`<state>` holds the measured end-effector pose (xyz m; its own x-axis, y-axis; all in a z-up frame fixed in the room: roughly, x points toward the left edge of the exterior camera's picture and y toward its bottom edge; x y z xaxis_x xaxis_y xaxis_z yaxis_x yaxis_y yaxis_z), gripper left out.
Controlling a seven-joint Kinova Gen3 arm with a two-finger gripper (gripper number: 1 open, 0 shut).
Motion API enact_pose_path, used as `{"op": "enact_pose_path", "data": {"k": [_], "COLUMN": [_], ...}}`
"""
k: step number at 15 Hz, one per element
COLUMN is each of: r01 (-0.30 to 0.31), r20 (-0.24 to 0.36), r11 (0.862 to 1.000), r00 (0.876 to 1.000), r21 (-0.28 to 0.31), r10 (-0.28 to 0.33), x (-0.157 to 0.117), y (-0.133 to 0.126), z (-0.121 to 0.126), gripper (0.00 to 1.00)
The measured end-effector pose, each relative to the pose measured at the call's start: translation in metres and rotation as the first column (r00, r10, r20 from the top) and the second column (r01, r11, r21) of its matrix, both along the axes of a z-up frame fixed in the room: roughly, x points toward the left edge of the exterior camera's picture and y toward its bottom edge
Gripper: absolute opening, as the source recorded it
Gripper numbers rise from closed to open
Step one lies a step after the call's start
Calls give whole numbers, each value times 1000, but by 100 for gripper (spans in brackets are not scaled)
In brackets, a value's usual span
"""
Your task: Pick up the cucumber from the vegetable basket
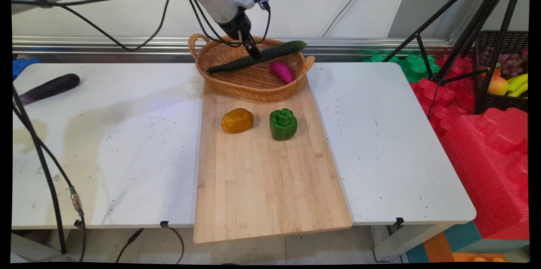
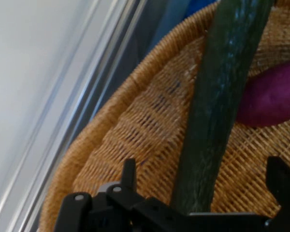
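Your gripper is over the basket, and its fingers are spread wide on both sides of the long green cucumber. The cucumber lies between them, slanted, one end down in the basket and the other poking over the rim. Just past the cucumber sits a purple sweet potato. A green pepper and a yellow potato rest nearer you on the wooden board.

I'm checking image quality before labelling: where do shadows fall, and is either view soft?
Main view: sharp; soft shadows lie right of the yellow vegetable and left of the green pepper, and a broad faint one on the table. Hand view: soft throughout, cucumber and basket weave smeared.
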<state>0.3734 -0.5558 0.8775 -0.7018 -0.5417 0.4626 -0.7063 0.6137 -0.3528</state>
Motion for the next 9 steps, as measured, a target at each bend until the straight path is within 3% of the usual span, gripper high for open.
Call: {"op": "enact_pose_path", "data": {"k": [9], "r01": [67], "r20": [15], "r11": [994], "r00": [998], "r21": [82], "r10": [-68], "x": [-1], "y": [-35], "z": [-40], "gripper": [100]}}
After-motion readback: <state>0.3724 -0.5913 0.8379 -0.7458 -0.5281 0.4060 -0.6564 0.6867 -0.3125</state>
